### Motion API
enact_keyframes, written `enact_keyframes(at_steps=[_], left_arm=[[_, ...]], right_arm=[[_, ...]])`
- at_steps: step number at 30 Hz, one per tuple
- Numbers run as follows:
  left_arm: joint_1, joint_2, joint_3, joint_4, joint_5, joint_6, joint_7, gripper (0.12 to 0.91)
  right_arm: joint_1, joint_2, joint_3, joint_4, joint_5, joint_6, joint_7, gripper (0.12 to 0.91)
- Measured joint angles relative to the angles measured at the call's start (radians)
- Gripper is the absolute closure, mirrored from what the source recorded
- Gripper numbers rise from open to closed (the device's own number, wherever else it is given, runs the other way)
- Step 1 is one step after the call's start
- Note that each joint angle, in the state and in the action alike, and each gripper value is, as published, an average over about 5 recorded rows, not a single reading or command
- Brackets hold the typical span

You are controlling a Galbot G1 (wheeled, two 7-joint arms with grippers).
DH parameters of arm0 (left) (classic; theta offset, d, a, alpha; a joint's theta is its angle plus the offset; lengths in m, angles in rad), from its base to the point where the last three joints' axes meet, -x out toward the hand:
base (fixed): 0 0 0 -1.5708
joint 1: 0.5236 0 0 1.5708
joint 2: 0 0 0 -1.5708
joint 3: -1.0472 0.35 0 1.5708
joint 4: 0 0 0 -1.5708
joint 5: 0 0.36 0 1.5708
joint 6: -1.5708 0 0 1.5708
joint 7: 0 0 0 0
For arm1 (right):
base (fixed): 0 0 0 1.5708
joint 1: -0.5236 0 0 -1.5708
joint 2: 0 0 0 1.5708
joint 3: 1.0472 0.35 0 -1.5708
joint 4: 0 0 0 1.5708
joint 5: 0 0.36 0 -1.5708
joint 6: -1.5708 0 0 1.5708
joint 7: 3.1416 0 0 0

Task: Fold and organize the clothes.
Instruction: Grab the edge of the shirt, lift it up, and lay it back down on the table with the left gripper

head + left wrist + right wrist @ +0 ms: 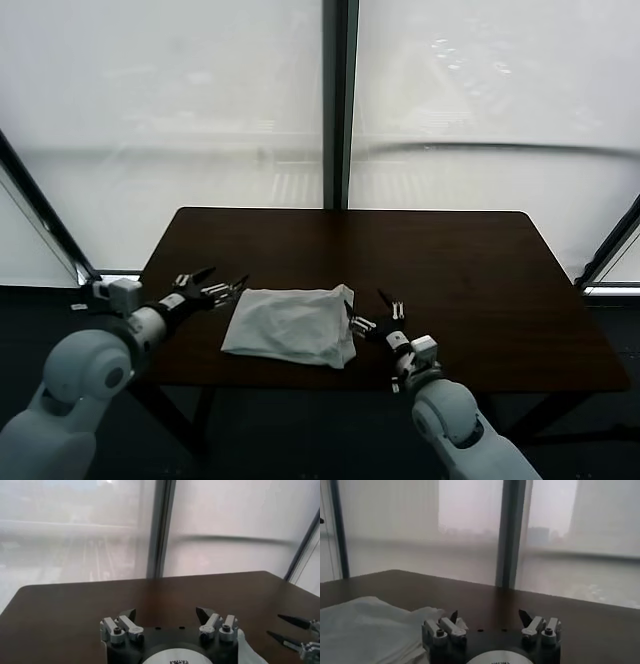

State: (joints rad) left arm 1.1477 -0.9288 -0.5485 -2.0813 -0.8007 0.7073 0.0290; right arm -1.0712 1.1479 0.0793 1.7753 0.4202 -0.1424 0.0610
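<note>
A dark tabletop (450, 290) stands before frosted windows (480, 100). On it lies the folded shirt (290, 325). The left gripper (222, 288) and right gripper (378, 312) flank the shirt, both spread wide, holding nothing.

One white folded T-shirt (290, 325) at the table's six o'clock edge, one dark table (450, 270), two grippers: the left gripper (222, 289) at nine o'clock of the shirt, the right gripper (375, 312) at three o'clock

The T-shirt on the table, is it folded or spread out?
Folded: the T-shirt lies as a compact rectangle, no sleeves showing, on the table.
</note>
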Motion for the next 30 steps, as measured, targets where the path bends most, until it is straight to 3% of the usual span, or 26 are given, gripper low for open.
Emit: enact_keyframes(at_steps=[5,9,15,20,23,30], left_arm=[[0.009,-0.004,-0.002,0.001,0.007,-0.001,0.001,0.123],[0.011,-0.005,-0.002,0.002,0.010,-0.001,0.001,0.123],[0.016,-0.005,-0.001,0.002,0.012,-0.001,0.001,0.123],[0.025,-0.006,-0.004,-0.002,0.014,-0.002,0.001,0.123],[0.032,-0.006,-0.010,-0.006,0.014,-0.002,0.001,0.123],[0.042,-0.007,-0.020,-0.010,0.015,-0.003,0.002,0.123]], right_arm=[[0.036,0.011,-0.037,-0.031,0.016,-0.002,-0.014,0.134],[0.049,0.015,-0.054,-0.050,0.023,-0.002,-0.018,0.217],[0.066,0.022,-0.068,-0.074,0.024,0.000,-0.022,0.436],[0.071,0.031,-0.072,-0.090,0.023,0.004,-0.023,0.726],[0.066,0.035,-0.068,-0.093,0.024,0.008,-0.023,0.859],[0.026,0.019,-0.034,-0.057,0.043,0.010,-0.019,0.886]])
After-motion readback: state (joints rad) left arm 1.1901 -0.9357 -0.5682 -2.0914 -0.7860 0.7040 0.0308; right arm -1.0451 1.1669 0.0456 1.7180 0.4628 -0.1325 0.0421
